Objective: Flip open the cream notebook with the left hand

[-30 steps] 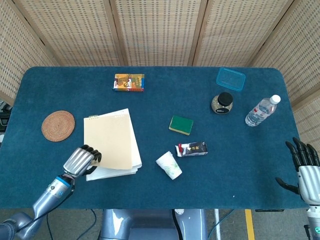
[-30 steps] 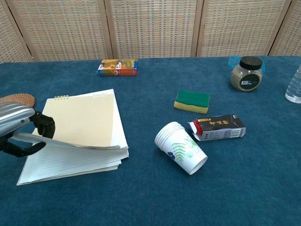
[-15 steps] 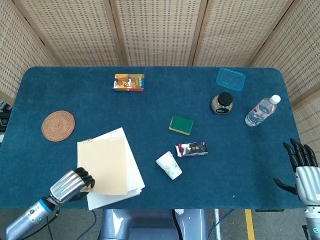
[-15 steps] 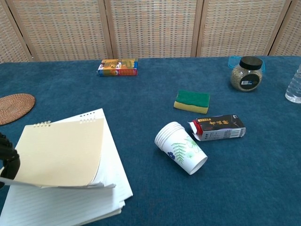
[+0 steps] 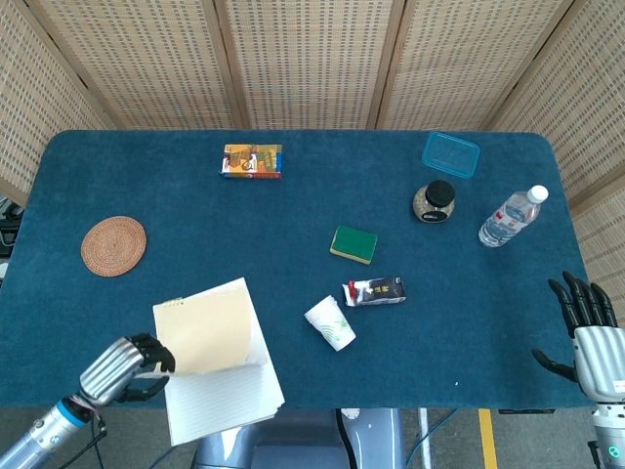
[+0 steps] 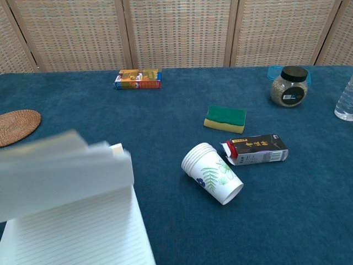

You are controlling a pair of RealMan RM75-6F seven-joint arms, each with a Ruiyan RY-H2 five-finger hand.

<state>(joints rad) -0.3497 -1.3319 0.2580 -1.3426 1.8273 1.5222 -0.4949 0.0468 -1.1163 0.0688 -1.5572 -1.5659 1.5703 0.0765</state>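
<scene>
Pinching the lifted cover at the table's near-left edge, the left hand [image 5: 125, 363] held the notebook [image 5: 217, 362] open over lined pages; the right hand [image 5: 589, 327] hovered upright, fingers spread.

Light even and bright in both views, diffuse, source not identifiable. Shadows soft and short: a faint one under the paper cup [image 6: 212, 173] and beside the jar [image 6: 289, 85]. No glare on the blue table [image 6: 309, 193]. Chest view sharp except the notebook [image 6: 60, 174], whose lifted pages smear into a grey motion blur. Head view crisp throughout; slight bowing at frame edges.
</scene>
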